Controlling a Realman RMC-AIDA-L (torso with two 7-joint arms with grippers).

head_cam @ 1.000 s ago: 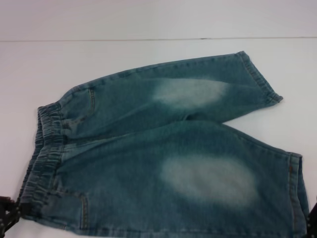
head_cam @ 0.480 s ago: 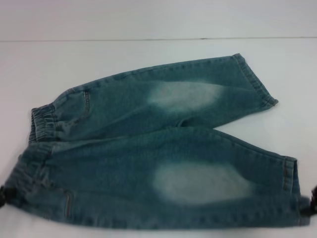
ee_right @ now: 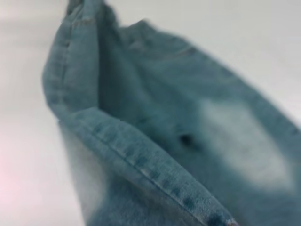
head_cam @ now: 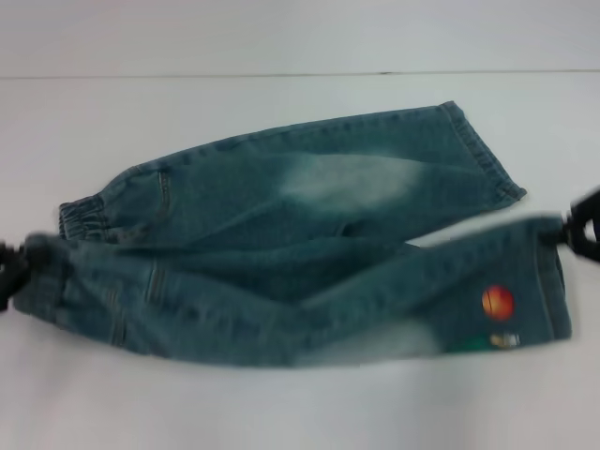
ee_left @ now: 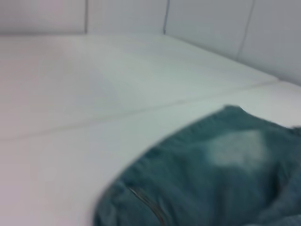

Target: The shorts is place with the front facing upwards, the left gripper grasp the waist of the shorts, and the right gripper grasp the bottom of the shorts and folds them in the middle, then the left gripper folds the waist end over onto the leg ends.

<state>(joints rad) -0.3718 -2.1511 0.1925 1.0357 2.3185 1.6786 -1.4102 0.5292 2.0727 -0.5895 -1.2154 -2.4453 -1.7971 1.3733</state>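
Blue denim shorts (head_cam: pixel 309 216) lie across the white table, waist to the left and leg ends to the right. The near half is lifted and turned over toward the far leg, so its back side faces up with an orange round patch (head_cam: pixel 498 302). At the table's left edge my left gripper (head_cam: pixel 11 267) is shut on the near waist corner (head_cam: pixel 47 258). My right gripper (head_cam: pixel 581 230) is shut on the near leg hem (head_cam: pixel 553 253) at the right edge. The far leg (ee_left: pixel 225 165) still lies flat on the table. The right wrist view shows the raised near leg, the far leg and bare table.
The white table (head_cam: pixel 281 112) stretches back to a seam, with a pale wall (head_cam: pixel 281 33) behind it. A tiled wall (ee_left: pixel 211 23) stands beyond the far end of the table in the left wrist view.
Both grippers have risen and moved away from me, lifting the near edge of the shorts. The near leg has flipped over toward the far leg, and its orange patch now shows.
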